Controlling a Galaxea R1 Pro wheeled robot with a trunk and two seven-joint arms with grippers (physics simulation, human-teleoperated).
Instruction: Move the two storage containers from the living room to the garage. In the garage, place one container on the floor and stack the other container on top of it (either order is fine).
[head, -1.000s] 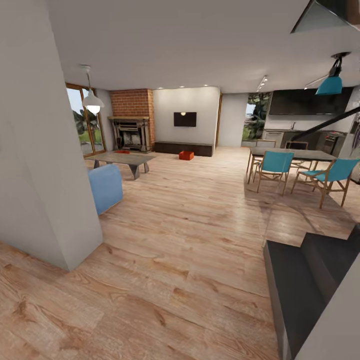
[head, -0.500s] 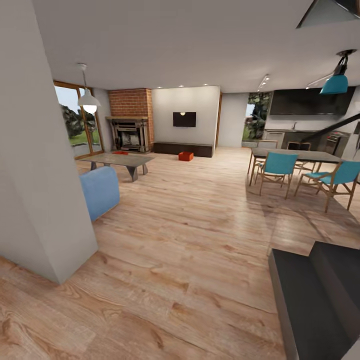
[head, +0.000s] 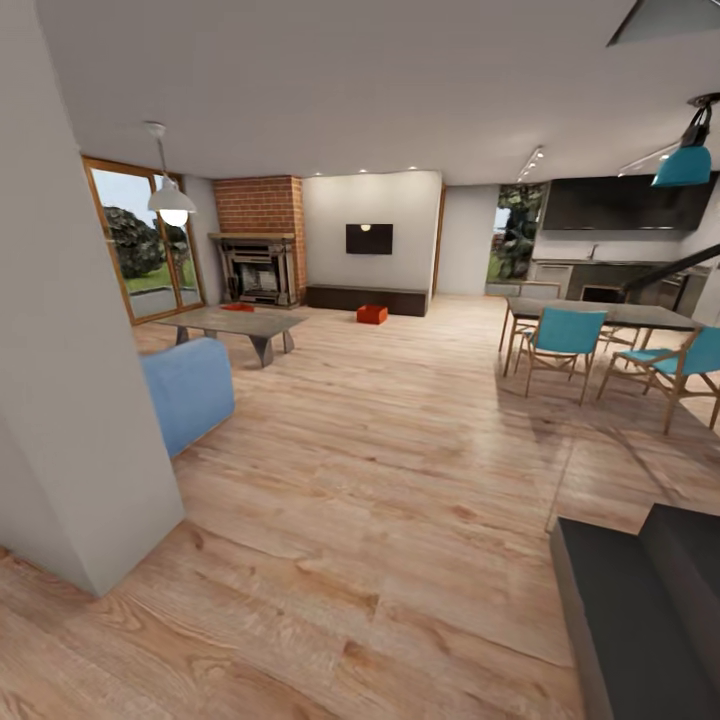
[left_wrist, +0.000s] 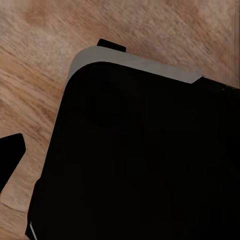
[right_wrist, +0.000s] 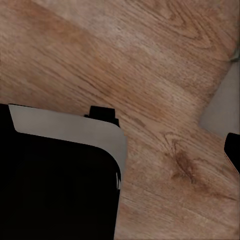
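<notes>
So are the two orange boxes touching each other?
Apart. The head view shows one orange box on the wood floor below the TV, the other far off by the fireplace.

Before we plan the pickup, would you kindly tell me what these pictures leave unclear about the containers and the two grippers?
- Orange-red rectangular container on the wood floor, head view: too small to tell whether it holds anything.
- Second orange-red patch beyond the grey low table, head view: partly hidden by the table; too small to confirm it is the other container.
- Both wrist views: a black body with a grey edge fills the foreground, so whether the fingers are open cannot be told.
</notes>
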